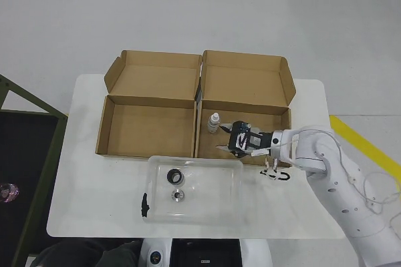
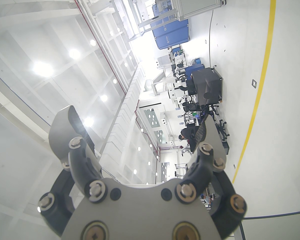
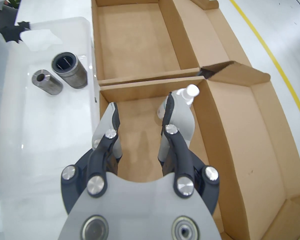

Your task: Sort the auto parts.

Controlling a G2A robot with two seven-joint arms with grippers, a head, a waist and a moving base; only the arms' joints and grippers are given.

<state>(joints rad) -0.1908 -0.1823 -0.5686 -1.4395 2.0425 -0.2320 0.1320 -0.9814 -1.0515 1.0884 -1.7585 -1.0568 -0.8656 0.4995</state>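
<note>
Left box (image 1: 147, 130) sat open at far left. Near side, the clear tray (image 1: 194, 159) held a larger sleeve (image 1: 175, 176) and a smaller sleeve (image 1: 178, 195). White bottle (image 1: 214, 122) sat by the right box's (image 1: 254, 127) left wall. Right hand (image 1: 225, 145) hung open, holding nothing, just beside the bottle. Risk: swinging trayward, a finger could knock the bottle over.

Right gripper (image 3: 141, 103) open and empty, angled downward; left gripper (image 2: 137, 116) wide open, apparently tilted upward.
</note>
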